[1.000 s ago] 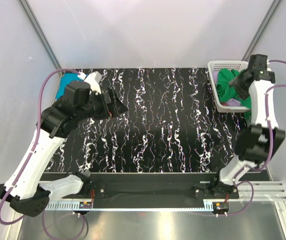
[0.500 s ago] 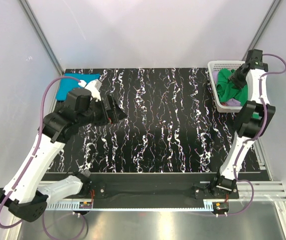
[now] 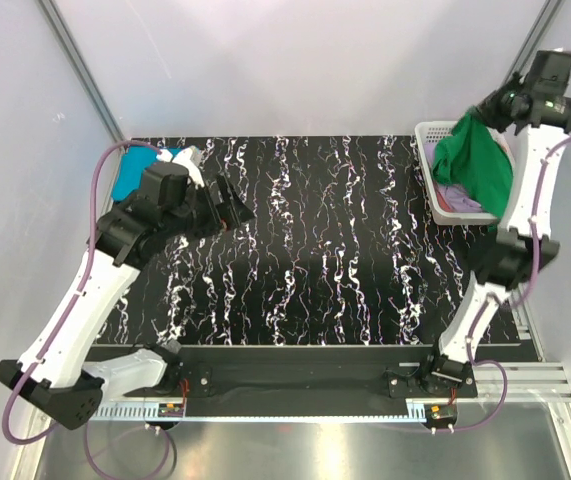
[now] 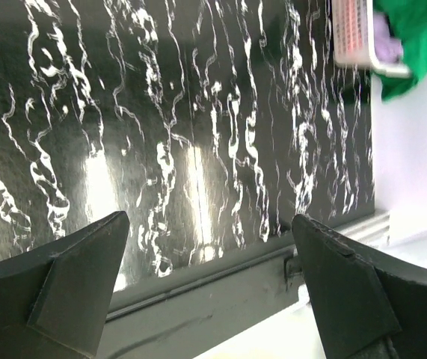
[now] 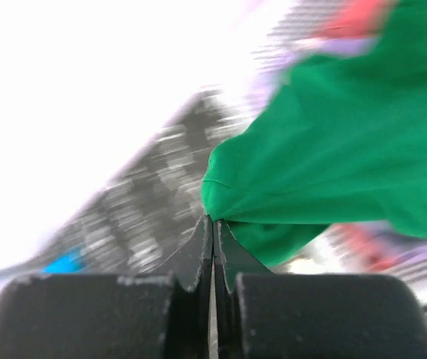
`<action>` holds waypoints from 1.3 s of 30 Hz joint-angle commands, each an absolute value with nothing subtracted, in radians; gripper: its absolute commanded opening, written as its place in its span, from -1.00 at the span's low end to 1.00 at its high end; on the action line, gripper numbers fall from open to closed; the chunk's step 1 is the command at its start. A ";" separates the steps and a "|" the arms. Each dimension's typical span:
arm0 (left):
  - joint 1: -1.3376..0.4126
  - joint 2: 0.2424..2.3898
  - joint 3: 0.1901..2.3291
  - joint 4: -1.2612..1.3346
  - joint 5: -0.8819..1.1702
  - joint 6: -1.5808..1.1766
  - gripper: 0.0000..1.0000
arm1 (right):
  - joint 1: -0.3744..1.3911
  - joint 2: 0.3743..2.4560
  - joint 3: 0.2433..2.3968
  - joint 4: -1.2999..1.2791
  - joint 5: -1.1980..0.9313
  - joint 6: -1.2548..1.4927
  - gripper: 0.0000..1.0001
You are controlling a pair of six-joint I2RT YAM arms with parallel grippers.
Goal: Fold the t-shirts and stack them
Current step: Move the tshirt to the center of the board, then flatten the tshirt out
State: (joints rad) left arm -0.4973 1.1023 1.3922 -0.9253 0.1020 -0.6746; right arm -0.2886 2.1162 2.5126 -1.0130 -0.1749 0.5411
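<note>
My right hand point(image 3: 485, 108) is raised above the white plastic lattice basket point(image 3: 433, 132) at the far right corner of the black, white-veined table point(image 3: 345, 240). Its fingers are pressed tight together on a pinch of the bright green cloth t-shirt point(image 3: 475, 165) — the wrist view shows the fabric bunched right at the tips. The shirt hangs from that grip and drapes down over the basket. A lilac cloth t-shirt point(image 3: 455, 197) lies in the basket beneath it. My left hand point(image 3: 235, 210) hovers over the left part of the table, fingers spread wide with nothing between them. Behind it, at the far left corner, the teal-blue t-shirt point(image 3: 130, 175) folded to a rectangle lies on the table — partly hidden by the arm.
</note>
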 commanded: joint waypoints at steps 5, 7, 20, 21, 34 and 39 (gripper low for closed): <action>-0.417 1.154 1.456 -0.727 0.110 -0.744 0.94 | 0.039 1.695 2.407 -0.912 -0.577 0.825 -1.00; -0.416 1.173 1.492 -0.758 0.080 -0.741 0.94 | 0.223 1.661 2.381 -0.974 -0.492 0.809 -1.00; -0.327 1.021 1.187 -0.864 -0.051 -0.743 0.94 | 0.557 1.563 1.403 -0.591 -0.371 0.867 -0.47; -0.322 1.040 1.190 -0.874 -0.042 -0.747 0.93 | 0.561 1.610 1.431 -0.639 -0.359 0.841 -0.36; -0.513 1.337 1.123 -0.599 0.190 -0.660 0.77 | 0.350 1.594 1.416 -0.937 -0.109 0.598 0.08; -0.612 1.528 1.206 -0.471 0.218 -0.675 0.69 | 0.316 1.527 1.326 -0.954 -0.115 0.598 0.01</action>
State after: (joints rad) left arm -0.5724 1.4761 1.1336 -0.6201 0.1616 -0.6880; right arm 0.3130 1.5887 1.3712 -0.9192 -0.1272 0.6258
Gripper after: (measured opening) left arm 0.853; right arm 0.508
